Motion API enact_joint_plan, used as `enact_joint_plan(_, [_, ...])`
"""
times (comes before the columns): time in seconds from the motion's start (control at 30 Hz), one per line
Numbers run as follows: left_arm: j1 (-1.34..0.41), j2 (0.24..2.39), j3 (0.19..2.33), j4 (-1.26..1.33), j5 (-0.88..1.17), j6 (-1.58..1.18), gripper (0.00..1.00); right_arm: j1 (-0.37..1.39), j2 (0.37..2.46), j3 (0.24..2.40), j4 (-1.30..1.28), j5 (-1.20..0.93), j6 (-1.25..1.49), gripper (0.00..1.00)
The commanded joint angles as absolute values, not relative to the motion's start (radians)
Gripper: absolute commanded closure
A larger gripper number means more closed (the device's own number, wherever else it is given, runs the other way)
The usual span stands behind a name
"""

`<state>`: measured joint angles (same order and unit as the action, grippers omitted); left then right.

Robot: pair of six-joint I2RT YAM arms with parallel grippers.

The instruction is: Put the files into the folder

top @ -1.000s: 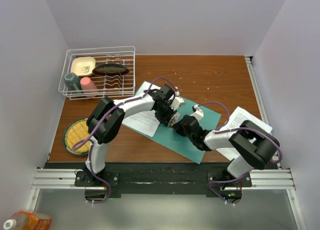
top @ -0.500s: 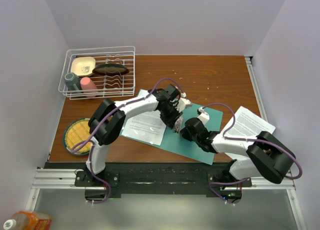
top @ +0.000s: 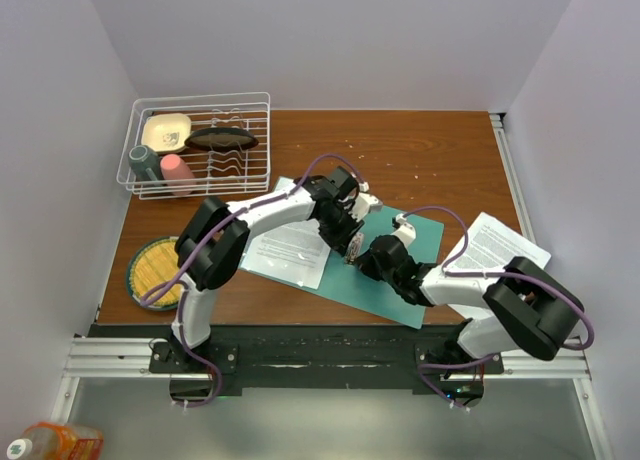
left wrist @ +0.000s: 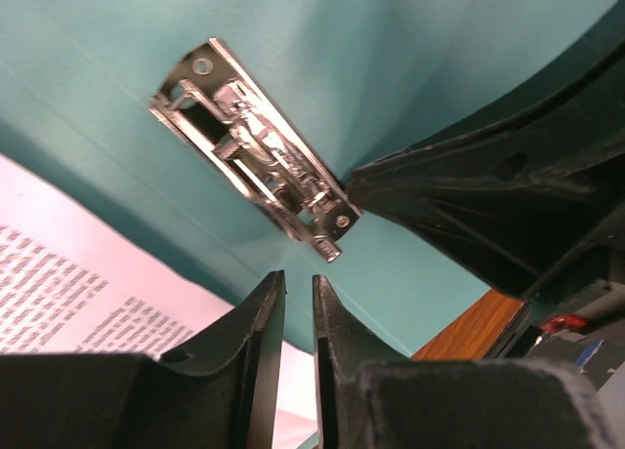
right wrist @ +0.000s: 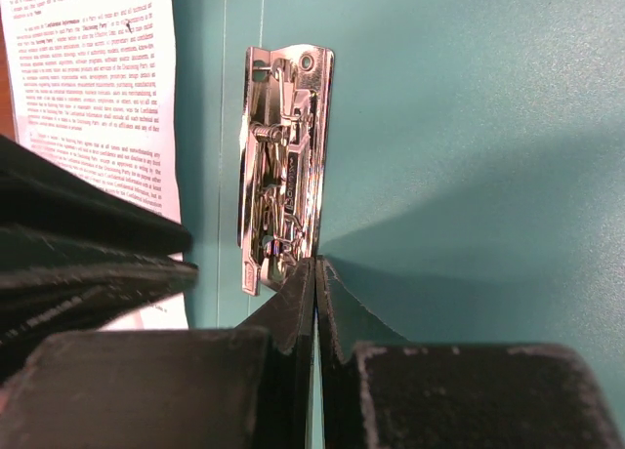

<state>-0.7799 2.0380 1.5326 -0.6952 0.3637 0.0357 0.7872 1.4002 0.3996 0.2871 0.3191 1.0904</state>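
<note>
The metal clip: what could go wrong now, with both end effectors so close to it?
1. The left end effector and right end effector crowd the clip; they may collide.
2. The right one's shut tips could slip off the metal and shove the folder.
3. The sheet lies beside the clip, so it may stay unclamped.

Bright, even light; clip (right wrist: 283, 166) glints, soft shadows across folder (right wrist: 469, 127).
</note>
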Motion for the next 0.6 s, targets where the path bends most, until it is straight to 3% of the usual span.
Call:
enact_joint_plan(0.0, [-0.793, 2.025, 1.497, -0.678, 0.379, 0.012, 0.79, 0.787, 1.451, 0.348, 0.176, 0.301, 1.08, 1.0])
enact_joint_plan(0.57, [-0.796, 2.028, 1.497, -0.646, 0.379, 0.008, 0.83, 0.785, 1.468, 0.325, 0.186, 0.293, 1.086, 1.0])
